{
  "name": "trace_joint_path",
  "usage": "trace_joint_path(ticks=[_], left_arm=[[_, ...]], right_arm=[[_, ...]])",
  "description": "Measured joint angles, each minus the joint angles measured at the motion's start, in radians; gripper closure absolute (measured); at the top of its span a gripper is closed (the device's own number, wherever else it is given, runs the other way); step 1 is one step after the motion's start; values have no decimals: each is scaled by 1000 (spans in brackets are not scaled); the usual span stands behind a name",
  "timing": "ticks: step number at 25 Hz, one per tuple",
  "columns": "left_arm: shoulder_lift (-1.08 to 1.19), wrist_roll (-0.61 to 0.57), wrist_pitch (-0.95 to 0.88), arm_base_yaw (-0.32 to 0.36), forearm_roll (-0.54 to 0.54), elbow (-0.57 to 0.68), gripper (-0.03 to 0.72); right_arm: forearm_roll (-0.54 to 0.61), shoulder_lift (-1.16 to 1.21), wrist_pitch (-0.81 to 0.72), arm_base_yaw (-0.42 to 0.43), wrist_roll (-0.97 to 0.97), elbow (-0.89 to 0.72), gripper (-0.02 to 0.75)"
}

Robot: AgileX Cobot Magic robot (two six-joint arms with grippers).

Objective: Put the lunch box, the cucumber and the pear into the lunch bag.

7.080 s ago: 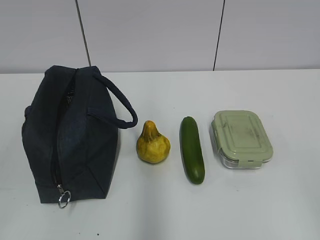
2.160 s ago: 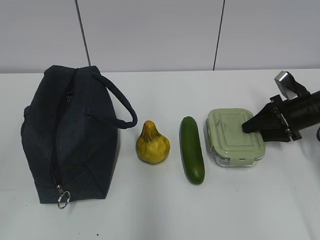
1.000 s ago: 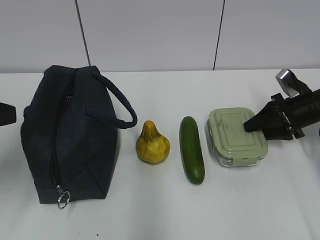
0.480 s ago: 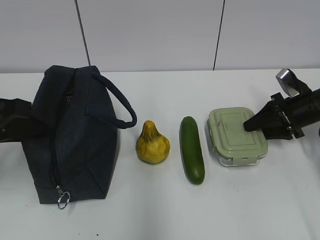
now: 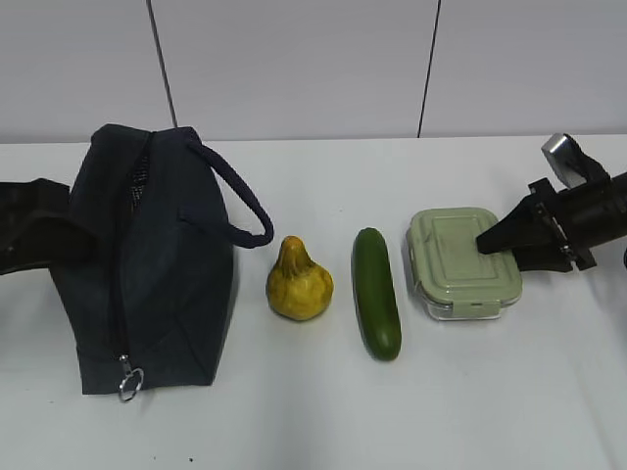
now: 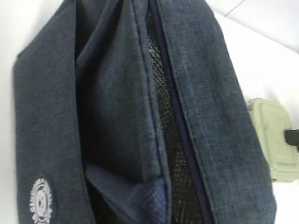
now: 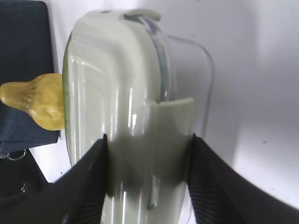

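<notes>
Dark navy lunch bag [image 5: 147, 264] stands at left, zip partly open. To its right, in a row: yellow pear [image 5: 299, 281], dark green cucumber [image 5: 376, 292], clear lunch box [image 5: 462, 261] with sage-green lid.

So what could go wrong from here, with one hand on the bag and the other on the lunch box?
The dark navy fabric lunch bag is only partly open, so things may not fit until it opens wider. The right hand holds only one end of the clear, sage-lidded lunch box, which could tilt. The left hand could drag the bag.
</notes>
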State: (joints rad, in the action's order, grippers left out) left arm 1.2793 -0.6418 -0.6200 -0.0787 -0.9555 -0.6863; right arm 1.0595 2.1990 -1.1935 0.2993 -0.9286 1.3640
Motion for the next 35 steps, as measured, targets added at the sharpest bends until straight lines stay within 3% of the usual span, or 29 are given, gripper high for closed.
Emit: trace_joint_path(ticks=[6, 10, 23, 27, 35], left_arm=[[53, -110, -47, 0, -183, 0, 704], [101, -161, -86, 0, -243, 0, 704], [115, -206, -99, 0, -258, -2, 705], [115, -207, -99, 0, -258, -2, 705], [115, -208, -100, 0, -258, -2, 706]], right_arm=[[13, -25, 36, 0, 8, -2, 358], [44, -56, 40, 0, 21, -2, 358], [235, -222, 44, -24, 49, -4, 358], [270, -262, 44, -99, 49, -2, 358], [358, -274, 40, -344, 51, 93, 358]])
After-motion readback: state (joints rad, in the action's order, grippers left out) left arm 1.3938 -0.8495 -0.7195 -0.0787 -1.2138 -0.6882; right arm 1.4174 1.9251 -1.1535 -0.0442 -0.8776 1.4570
